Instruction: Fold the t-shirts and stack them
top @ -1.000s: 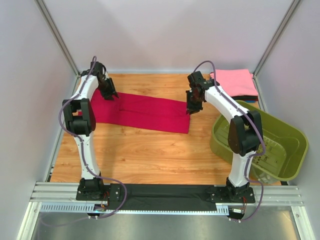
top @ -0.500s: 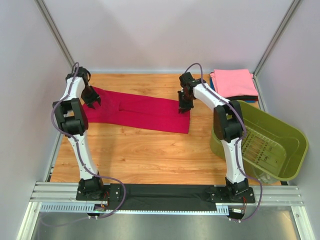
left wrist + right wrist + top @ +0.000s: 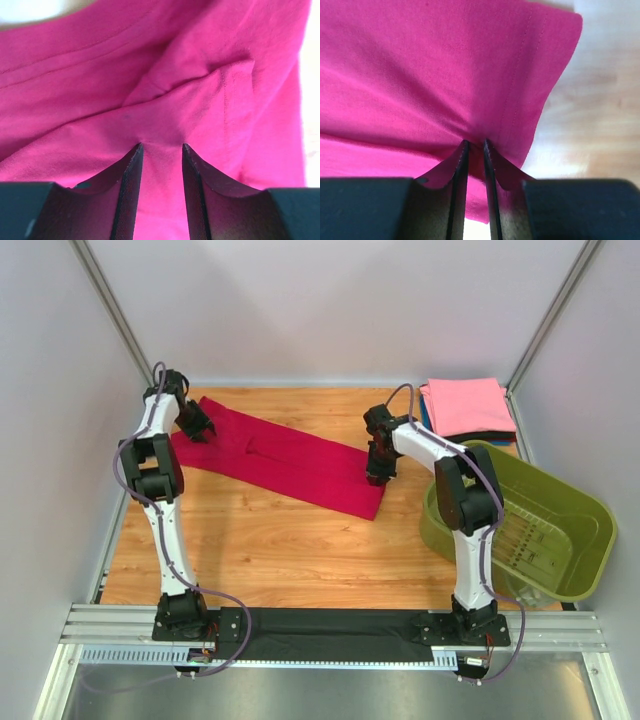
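A deep crimson t-shirt (image 3: 285,455) lies as a long folded strip slanting across the wooden table (image 3: 280,550), from back left to middle right. My left gripper (image 3: 195,425) is part open, pressing on the strip's back-left end. In the left wrist view the cloth (image 3: 165,75) puckers at the tips of that gripper (image 3: 160,146). My right gripper (image 3: 378,472) is shut on the strip's right end near its hemmed corner. In the right wrist view the shirt (image 3: 430,65) is pinched in the narrow gap of the right gripper (image 3: 475,142). A stack of folded t-shirts (image 3: 465,403), pink on top, sits at the back right.
An olive-green plastic basket (image 3: 590,520) stands at the right, close to the right arm and just in front of the stack. Grey walls enclose the table on three sides. A black cloth strip (image 3: 330,632) lies along the near rail between the arm bases.
Both grippers have come down onto the crimson shirt's ends. The strip lay nearly level and now slants: its left end has gone back, its right end nearer.
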Motion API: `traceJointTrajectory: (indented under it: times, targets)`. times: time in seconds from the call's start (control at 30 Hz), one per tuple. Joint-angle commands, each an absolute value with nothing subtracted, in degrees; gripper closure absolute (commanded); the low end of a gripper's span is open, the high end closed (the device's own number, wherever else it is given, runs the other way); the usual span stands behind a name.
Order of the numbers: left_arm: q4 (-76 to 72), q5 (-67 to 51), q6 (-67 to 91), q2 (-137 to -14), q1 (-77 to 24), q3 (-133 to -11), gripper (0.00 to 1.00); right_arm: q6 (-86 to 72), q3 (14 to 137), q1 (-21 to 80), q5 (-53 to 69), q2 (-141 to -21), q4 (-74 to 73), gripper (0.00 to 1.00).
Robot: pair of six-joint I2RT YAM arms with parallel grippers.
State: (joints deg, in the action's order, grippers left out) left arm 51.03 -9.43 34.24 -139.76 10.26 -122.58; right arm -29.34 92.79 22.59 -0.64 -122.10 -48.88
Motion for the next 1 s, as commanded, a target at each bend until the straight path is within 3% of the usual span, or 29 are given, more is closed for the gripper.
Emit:
traceJointTrajectory:
  times: [0.0,0.17,0.4,0.57,0.83,0.97]
  targets:
    - [38.6,-14.9,36.6,-142.9,9.3,-125.9,0.56,-39.5,88.6,24.4,-5.2,-119.2,-50.1,0.8]
    - [33.6,-22.5,36.2,-145.5,9.0,-131.8,0.55,-46.1,87.9,28.4,-6.5,-116.1,-50.6,0.79]
    - [40.3,-17.2,34.5,-135.6,9.0,-127.8,0.5,-41.9,100.4,29.7,-12.6,-116.8,-59.8,0.77]
    - [44.9,-18.5,38.2,-129.6,6.7,-120.3,0.53,-35.3,101.8,29.4,-13.5,-116.1,-62.1,0.76]
    - [43.9,-22.6,32.3,-117.4,-9.4,-106.6,0.59,-28.9,99.8,20.7,2.0,-102.9,-67.8,0.77]
    - [37.7,-27.0,38.5,-112.3,-17.5,-97.2,0.72,-28.3,97.6,19.5,3.2,-96.6,-69.8,0.77]
